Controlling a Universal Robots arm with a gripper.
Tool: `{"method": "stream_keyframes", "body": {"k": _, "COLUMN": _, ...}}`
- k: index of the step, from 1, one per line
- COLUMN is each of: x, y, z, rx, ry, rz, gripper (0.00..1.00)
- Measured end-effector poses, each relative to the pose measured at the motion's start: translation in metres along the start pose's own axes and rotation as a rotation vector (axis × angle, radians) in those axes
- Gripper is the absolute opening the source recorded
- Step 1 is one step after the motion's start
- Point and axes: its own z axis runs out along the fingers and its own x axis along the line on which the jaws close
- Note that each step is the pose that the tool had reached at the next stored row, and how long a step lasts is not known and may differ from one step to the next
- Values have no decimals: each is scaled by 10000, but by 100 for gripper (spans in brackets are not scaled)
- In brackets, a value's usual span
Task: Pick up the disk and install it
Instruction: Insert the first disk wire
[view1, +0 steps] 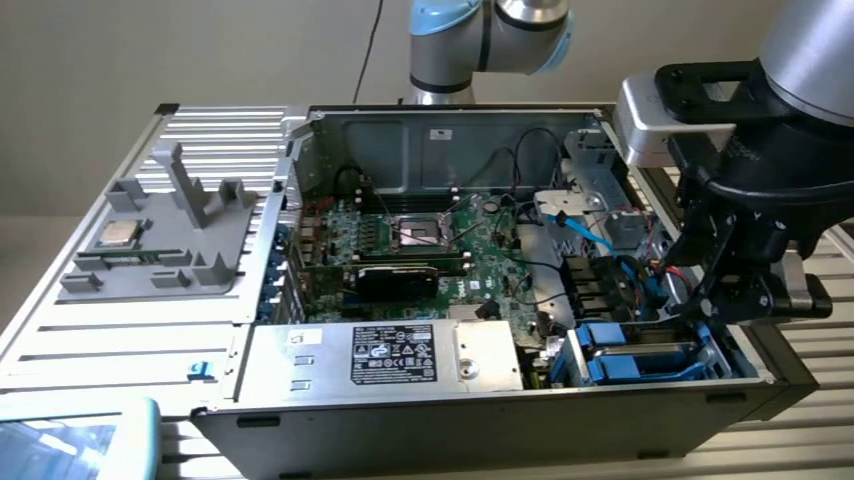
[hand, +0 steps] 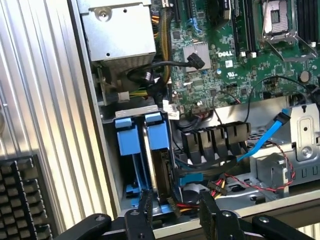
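Observation:
The disk (hand: 163, 172) stands on edge in the drive bay at the corner of the open computer case, in a blue carrier frame (hand: 157, 131). A second blue carrier (hand: 126, 140) sits in the slot beside it. In the exterior view the blue carriers (view1: 641, 358) lie at the case's near corner on that view's right. My gripper (hand: 176, 212) hangs just above the end of the disk, open, one black finger (hand: 145, 210) on each side of it with room to spare. It hovers over the bay (view1: 714, 300) on the arm.
A silver box with a black label (view1: 387, 355) fills the case next to the bay. The motherboard (hand: 240, 55), a blue cable (hand: 265, 140) and red and black wires (hand: 235, 182) lie close by. A grey fixture holding a small chip (view1: 120, 235) sits on the slatted table.

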Motion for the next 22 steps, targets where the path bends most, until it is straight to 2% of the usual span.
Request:
{"method": "stream_keyframes", "body": {"k": 5, "x": 7, "y": 3, "z": 42, "rx": -104, "ry": -90, "rz": -659, "gripper": 50}}
{"method": "stream_keyframes", "body": {"k": 9, "x": 19, "y": 8, "z": 101, "rx": -203, "ry": -134, "rz": -1043, "gripper": 50}}
{"method": "stream_keyframes", "body": {"k": 11, "x": 22, "y": 2, "z": 116, "rx": -231, "ry": -153, "rz": -1211, "gripper": 50}}
{"method": "stream_keyframes", "body": {"k": 14, "x": 25, "y": -21, "z": 138, "rx": -262, "ry": -174, "rz": -1375, "gripper": 50}}
{"method": "stream_keyframes", "body": {"k": 21, "x": 47, "y": -73, "z": 199, "rx": -375, "ry": -225, "rz": -1578, "gripper": 48}}
{"method": "stream_keyframes", "body": {"k": 22, "x": 52, "y": -82, "z": 207, "rx": -399, "ry": -241, "rz": -1584, "gripper": 40}}
